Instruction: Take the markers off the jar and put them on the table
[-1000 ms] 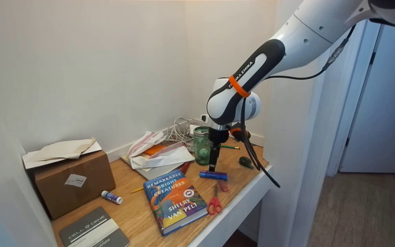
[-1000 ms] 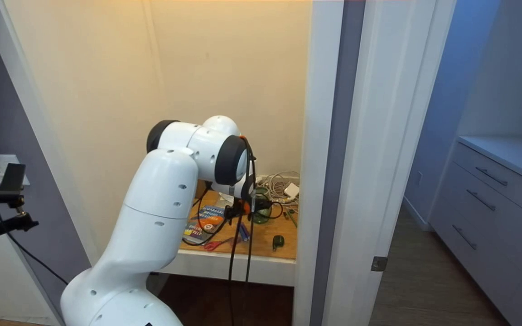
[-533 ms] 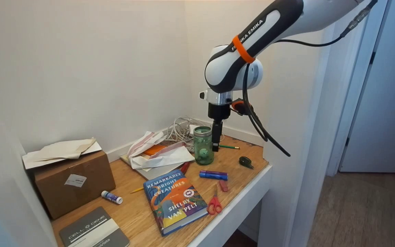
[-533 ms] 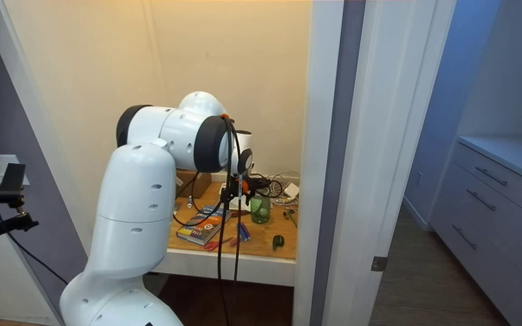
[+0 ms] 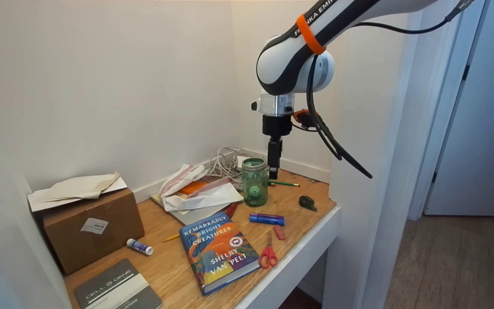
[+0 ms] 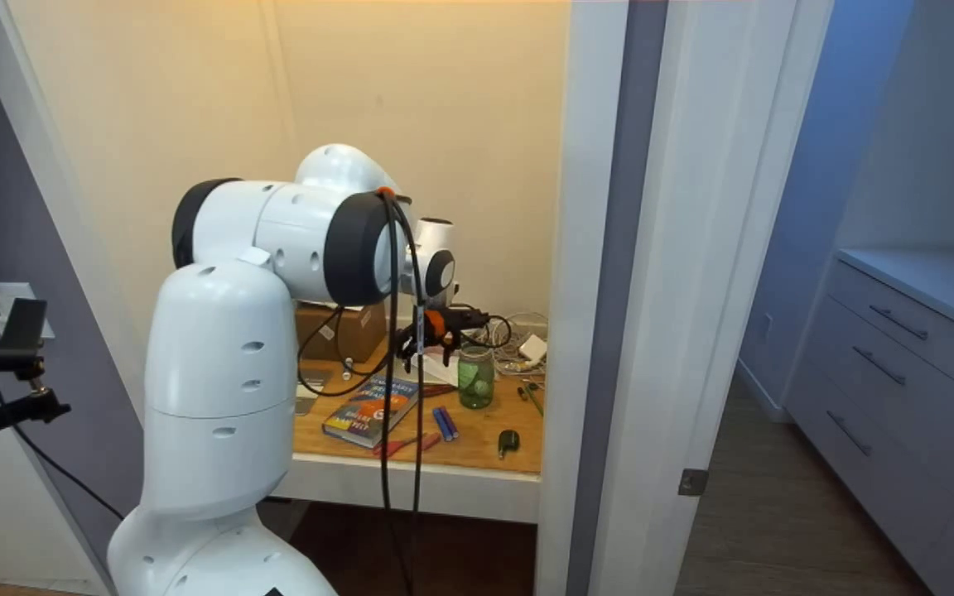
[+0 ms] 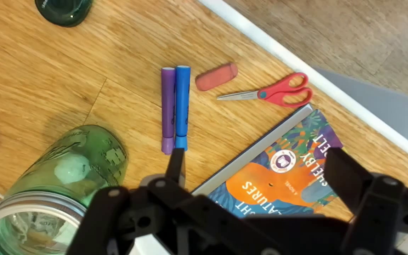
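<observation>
My black jaws are standing wide. Slim purple and blue markers (image 7: 181,102) are lying on the pale-wood counter (image 7: 126,106); a multicoloured rectangular hardback (image 5: 219,253) is displaying "REMARKABLY BRIGHT CREATURES."

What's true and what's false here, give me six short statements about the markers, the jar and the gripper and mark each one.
1. The purple marker and the blue marker lie side by side on the table. True.
2. The blue marker is standing on end. False: it lies flat.
3. The jar stands upright. True.
4. The gripper is open. True.
5. The gripper holds the purple marker. False: it holds nothing.
6. The jar is empty. False: a pale rounded thing shows inside.
</observation>
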Motion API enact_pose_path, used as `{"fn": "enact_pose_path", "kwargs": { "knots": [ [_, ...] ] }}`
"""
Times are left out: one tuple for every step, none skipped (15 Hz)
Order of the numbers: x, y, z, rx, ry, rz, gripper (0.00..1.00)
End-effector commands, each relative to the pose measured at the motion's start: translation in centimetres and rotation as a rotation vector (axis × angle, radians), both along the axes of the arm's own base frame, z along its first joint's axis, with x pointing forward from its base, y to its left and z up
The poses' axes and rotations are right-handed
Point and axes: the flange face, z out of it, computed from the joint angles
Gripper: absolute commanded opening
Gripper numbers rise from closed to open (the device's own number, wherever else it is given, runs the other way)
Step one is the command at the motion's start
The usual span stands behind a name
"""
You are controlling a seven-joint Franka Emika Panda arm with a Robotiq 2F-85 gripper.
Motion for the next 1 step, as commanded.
{"fn": "enact_pose_path", "kwargs": {
  "knots": [
    [-0.05, 0.09, 0.12, -0.001, 0.0, -0.002, 1.0]
  ]
}}
